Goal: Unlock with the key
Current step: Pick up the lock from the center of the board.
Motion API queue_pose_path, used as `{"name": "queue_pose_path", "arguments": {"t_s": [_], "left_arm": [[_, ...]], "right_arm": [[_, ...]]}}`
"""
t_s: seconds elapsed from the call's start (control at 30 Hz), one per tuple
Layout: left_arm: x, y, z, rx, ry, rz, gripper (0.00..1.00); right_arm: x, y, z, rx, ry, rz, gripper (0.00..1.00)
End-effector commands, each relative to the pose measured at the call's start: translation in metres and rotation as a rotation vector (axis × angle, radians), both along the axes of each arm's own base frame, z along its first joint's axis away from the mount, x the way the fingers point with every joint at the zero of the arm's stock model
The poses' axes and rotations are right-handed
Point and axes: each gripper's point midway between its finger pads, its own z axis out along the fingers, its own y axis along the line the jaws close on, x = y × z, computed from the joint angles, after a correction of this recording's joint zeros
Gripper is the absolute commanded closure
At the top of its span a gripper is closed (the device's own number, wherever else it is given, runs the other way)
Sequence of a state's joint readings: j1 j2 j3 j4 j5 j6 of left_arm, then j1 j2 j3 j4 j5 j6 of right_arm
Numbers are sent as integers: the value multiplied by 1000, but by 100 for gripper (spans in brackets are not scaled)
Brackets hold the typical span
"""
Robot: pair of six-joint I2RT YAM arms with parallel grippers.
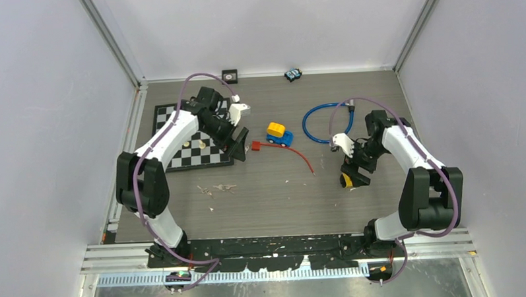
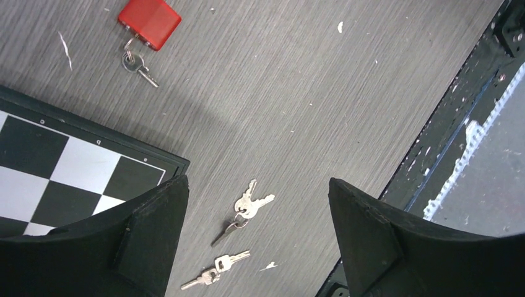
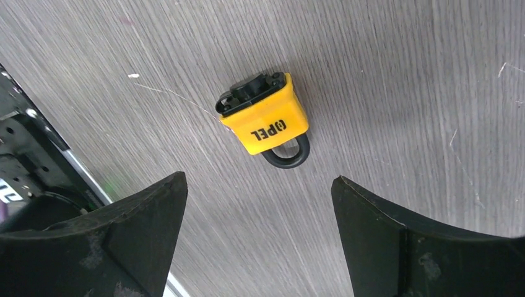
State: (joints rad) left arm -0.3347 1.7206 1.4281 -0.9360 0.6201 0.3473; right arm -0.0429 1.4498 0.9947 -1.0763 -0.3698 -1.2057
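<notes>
Both pincers stand wide apart and hold nothing. The left pincer (image 2: 257,185) hangs over two loose bunches of keys (image 2: 244,210) at lower centre of its view, on the table (image 2: 297,93) beside a chessboard (image 2: 68,167) corner. The right pincer (image 3: 259,179) hangs over a yellow padlock (image 3: 266,120) lying flat, apparently shut. Farther off, upper left of the left wrist view, a red padlock (image 2: 150,21) lies with a key (image 2: 133,60) in it. The task looks barely begun: pick-up comes next, calling for a low, exact pinch on a thin key bunch and a firm hold on the yellow body.
</notes>
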Motion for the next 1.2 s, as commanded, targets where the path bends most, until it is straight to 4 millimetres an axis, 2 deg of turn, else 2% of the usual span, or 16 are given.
{"name": "queue_pose_path", "arguments": {"t_s": [0.0, 0.27, 0.43, 0.57, 0.7, 0.8, 0.9, 0.93, 1.03, 1.13, 1.17], "left_arm": [[-4, -6, 14, -63, -102, -115, 15], [-4, -13, 23, -149, -262, -160, 13], [-3, -10, 23, -150, -257, -151, 12], [-5, -8, 21, -156, -248, -149, 12], [-7, -9, 24, -170, -246, -148, 13], [-7, -10, 26, -186, -234, -134, 13], [-6, -10, 27, -202, -215, -108, 5], [-5, -10, 27, -211, -207, -95, 4], [-1, -10, 26, -247, -160, -38, 3], [1, -14, 29, -297, -65, 45, 2], [1, -16, 31, -318, -30, 65, 2]], "right_arm": [[4, -5, -8, -29, -29, 169, 9], [5, 2, -42, -19, -23, 240, 9], [10, 6, -57, -13, -34, 255, 10], [10, 15, -64, -22, -35, 312, 16], [2, 18, -67, -22, 4, 338, 29], [-3, 19, -67, -27, 17, 340, 43], [-7, 23, -66, -21, 11, 337, 62], [-7, 26, -65, -15, 7, 334, 68], [-6, 37, -60, 6, -15, 314, 76], [2, 54, -47, 61, -50, 276, 90], [4, 61, -40, 83, -57, 262, 90]]}}
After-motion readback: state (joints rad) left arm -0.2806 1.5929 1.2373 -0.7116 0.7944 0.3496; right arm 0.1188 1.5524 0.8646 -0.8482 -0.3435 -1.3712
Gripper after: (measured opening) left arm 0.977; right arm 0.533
